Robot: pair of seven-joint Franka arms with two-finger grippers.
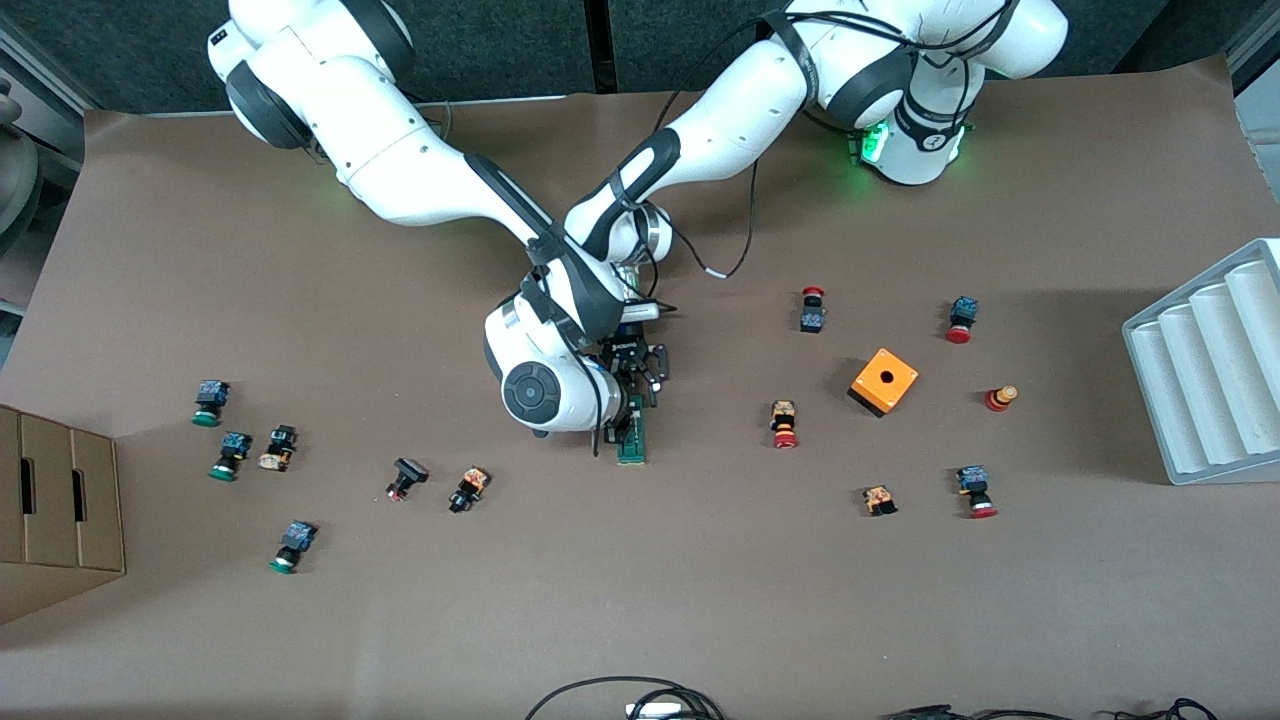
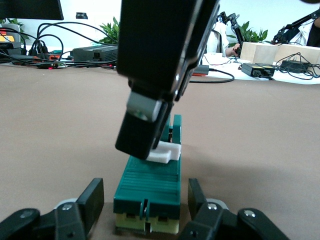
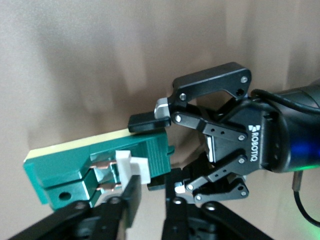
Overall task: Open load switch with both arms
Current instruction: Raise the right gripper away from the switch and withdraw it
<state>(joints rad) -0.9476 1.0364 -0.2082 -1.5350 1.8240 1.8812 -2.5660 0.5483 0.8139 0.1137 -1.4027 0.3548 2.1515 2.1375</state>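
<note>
Tools: left (image 3: pixel 157 152) open around load switch (image 1: pixel 632 432), right (image 2: pixel 145 137) atop.

arms (image 1: pixel 400 170): white shells, black joint bands, black cables
base: green light
grippers (image 3: pixel 220 145): black, silver screws, white lettering

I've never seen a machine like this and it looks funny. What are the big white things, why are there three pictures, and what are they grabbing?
The big white things are two robot arms with black pincers called grippers. One picture looks down from a high camera; the other two come from little cameras on each arm's wrist.

Both arms meet at the middle of the brown table, over a green block, the load switch. The left gripper is open around one end of it. The right gripper is at the white lever on top.

Scattered around lie small red-capped and green-capped push buttons, an orange cube, a white ribbed tray and a cardboard box.
</note>
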